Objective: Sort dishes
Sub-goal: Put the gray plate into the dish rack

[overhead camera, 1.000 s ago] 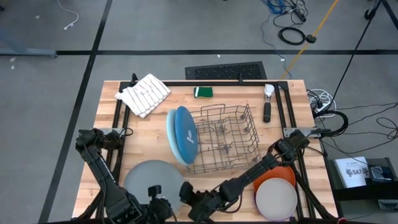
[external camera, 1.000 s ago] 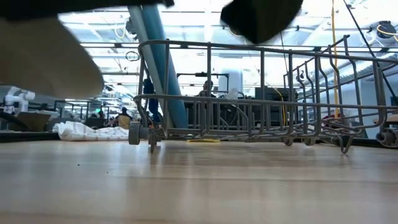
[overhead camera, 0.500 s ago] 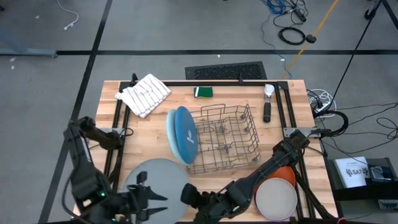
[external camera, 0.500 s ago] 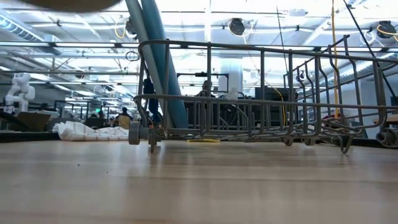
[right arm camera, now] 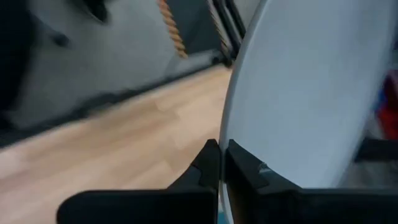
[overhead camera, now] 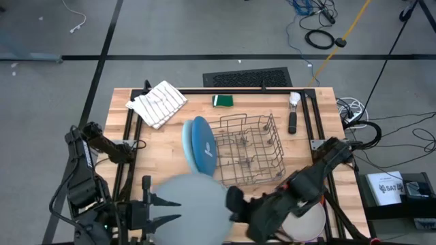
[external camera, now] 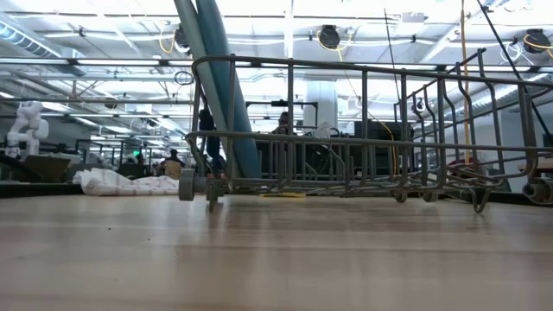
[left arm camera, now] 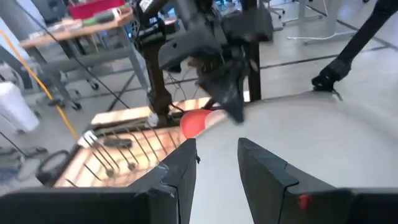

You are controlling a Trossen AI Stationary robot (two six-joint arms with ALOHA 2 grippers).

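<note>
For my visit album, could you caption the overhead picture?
Right gripper pinches the round grey plastic plate beside the wire dish rack; left gripper open at its other edge.

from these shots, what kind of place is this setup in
Most likely a robotics lab in a large industrial hall, not a kitchen. The wooden table sits on a bare concrete floor with loose cables, the low view shows high ceiling lights behind the wire rack, and other workbenches stand nearby.

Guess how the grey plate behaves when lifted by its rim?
Likely stiff: the grey plate looks flat with only the right pincer pinching its rim. Probably light, since one edge grip carries it. Its smooth face could slip or pivot in that narrow pinch.
</note>
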